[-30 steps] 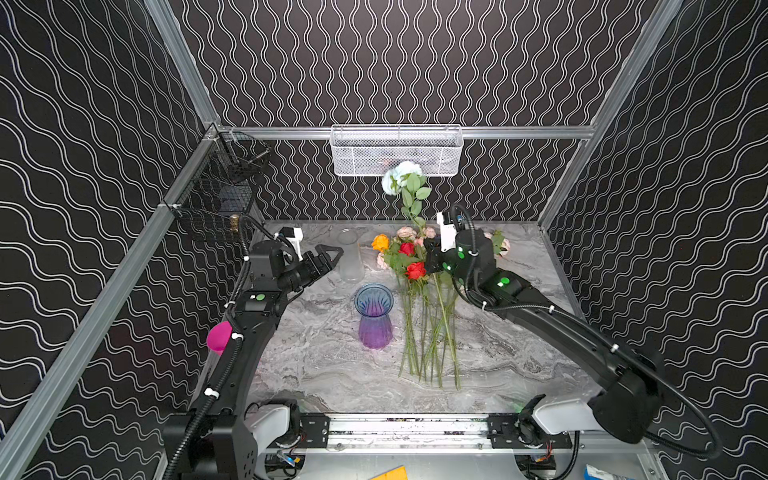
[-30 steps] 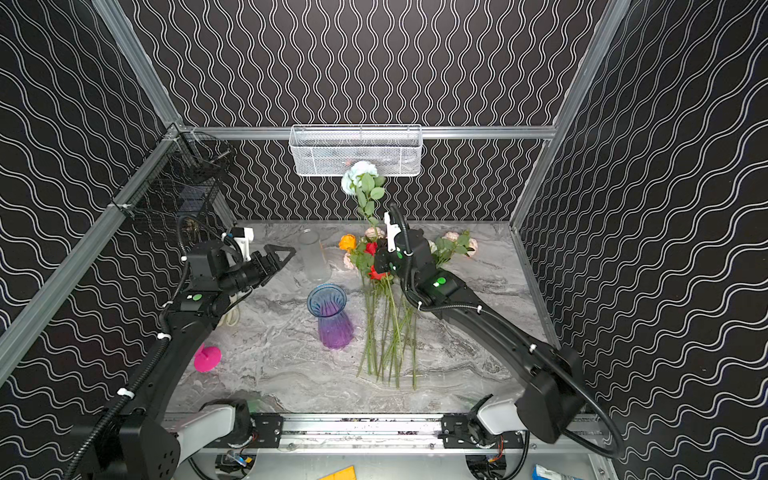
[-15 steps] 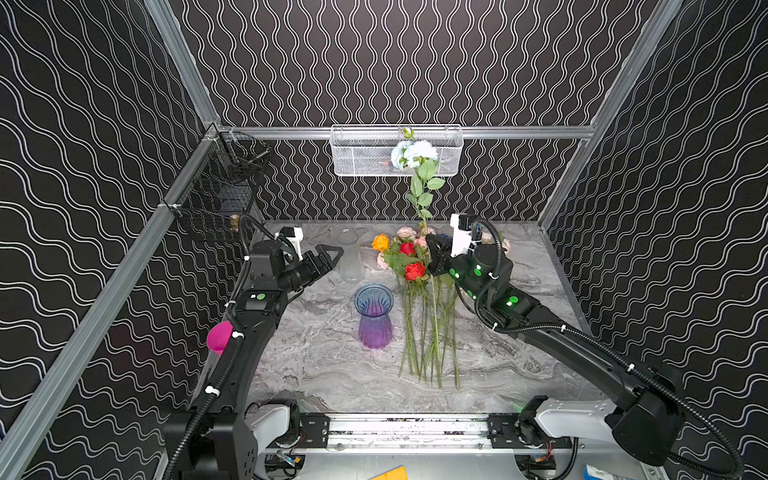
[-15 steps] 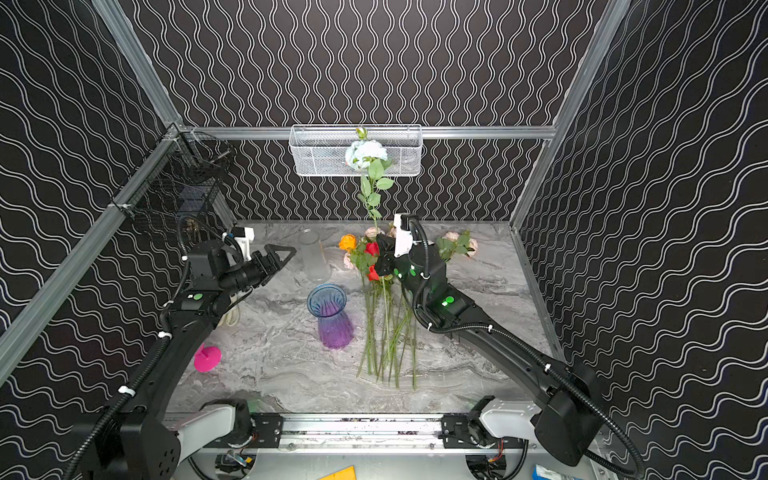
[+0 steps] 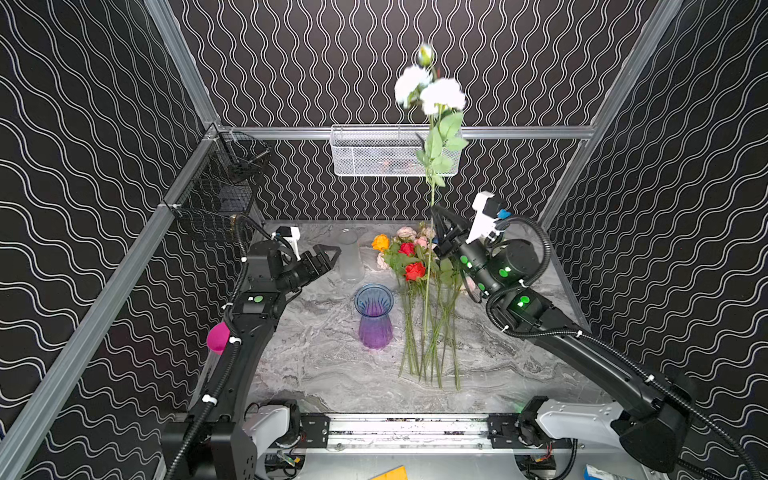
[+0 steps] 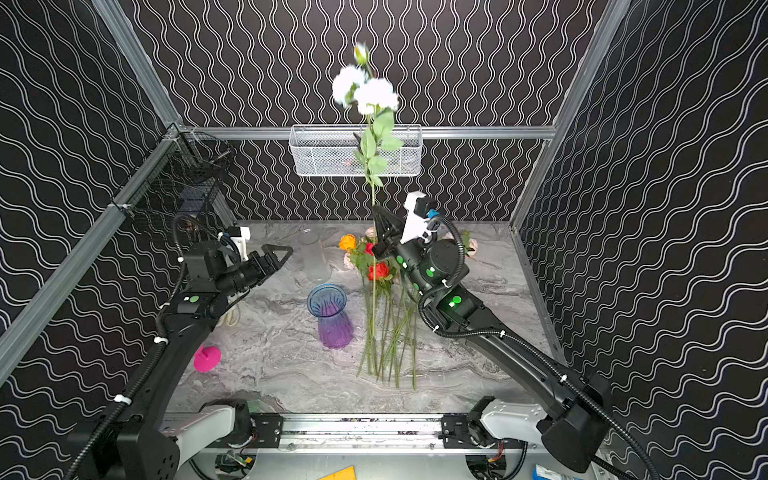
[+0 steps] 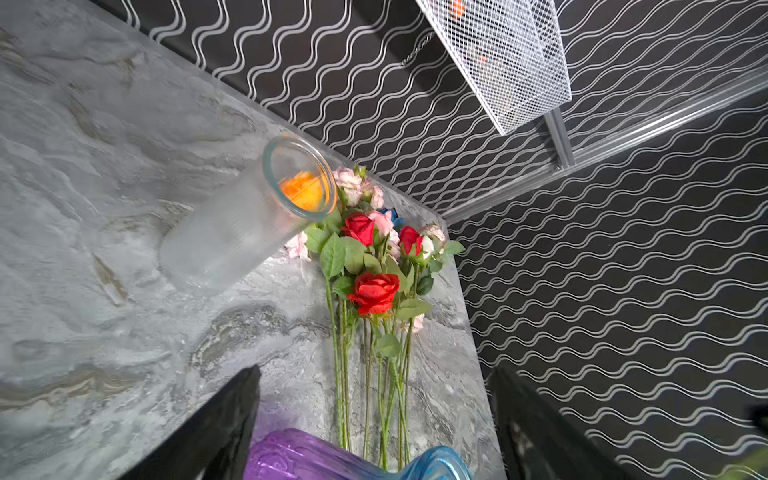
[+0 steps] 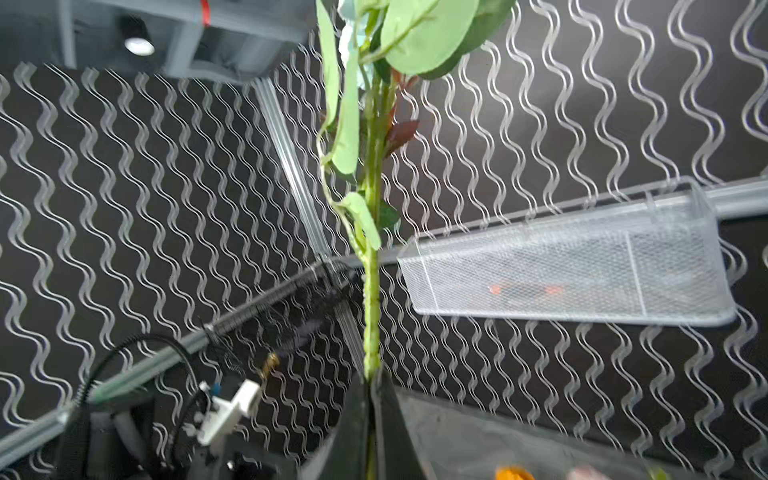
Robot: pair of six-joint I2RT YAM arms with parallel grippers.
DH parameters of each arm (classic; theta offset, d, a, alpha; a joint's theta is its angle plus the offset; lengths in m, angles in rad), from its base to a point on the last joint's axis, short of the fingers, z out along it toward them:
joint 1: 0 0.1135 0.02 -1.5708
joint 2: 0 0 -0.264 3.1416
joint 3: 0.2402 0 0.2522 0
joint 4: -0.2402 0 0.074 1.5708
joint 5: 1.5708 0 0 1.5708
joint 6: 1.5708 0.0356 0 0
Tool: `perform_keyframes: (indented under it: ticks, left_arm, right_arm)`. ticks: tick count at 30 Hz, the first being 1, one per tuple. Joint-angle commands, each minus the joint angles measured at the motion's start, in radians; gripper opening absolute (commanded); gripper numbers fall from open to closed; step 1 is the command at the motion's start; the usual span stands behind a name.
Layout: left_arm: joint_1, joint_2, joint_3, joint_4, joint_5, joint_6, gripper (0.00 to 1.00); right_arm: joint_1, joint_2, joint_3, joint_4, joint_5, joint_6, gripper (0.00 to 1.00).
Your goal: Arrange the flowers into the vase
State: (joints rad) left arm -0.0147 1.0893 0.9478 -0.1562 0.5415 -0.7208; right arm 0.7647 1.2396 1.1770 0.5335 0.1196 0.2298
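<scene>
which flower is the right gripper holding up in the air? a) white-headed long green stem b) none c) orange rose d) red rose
a: the right gripper is shut on the leafy green stem of the white-headed flower, which stands upright with its heads high above the gripper.

The walls (image 5: 291, 62) are black with white wavy lines. The table (image 5: 324, 365) is grey with swirls like marble. The vase (image 5: 374, 316) is blue on top and purple below. The tall flower (image 5: 441, 97) is white with green leaves. The flowers (image 5: 415, 272) lying down are red, orange and pink; one half-hidden head (image 7: 392, 215) looks blue.
</scene>
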Motion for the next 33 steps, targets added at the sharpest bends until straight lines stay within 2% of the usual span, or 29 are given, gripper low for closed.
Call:
perform_keyframes:
  ticks: [1, 8, 14, 28, 33]
  left_arm:
    - [0.002, -0.018, -0.002, -0.016, -0.065, 0.028, 0.9]
    - [0.002, -0.023, 0.006, -0.019, -0.052, 0.035, 0.9]
    - [0.002, -0.018, 0.017, -0.026, -0.047, 0.052, 0.91]
    - [0.002, -0.011, -0.003, 0.013, -0.015, 0.022, 0.91]
    - [0.001, -0.003, -0.004, 0.02, 0.0, 0.016, 0.91]
  right_arm:
    - [0.021, 0.03, 0.061, 0.092, -0.018, -0.047, 0.0]
    - [0.067, 0.168, 0.135, 0.279, -0.028, -0.067, 0.0]
    - [0.077, 0.277, 0.155, 0.34, -0.031, -0.047, 0.0]
    - [0.111, 0.311, -0.092, 0.46, -0.055, -0.011, 0.0]
    - [0.142, 0.306, -0.172, 0.473, -0.006, -0.013, 0.02]
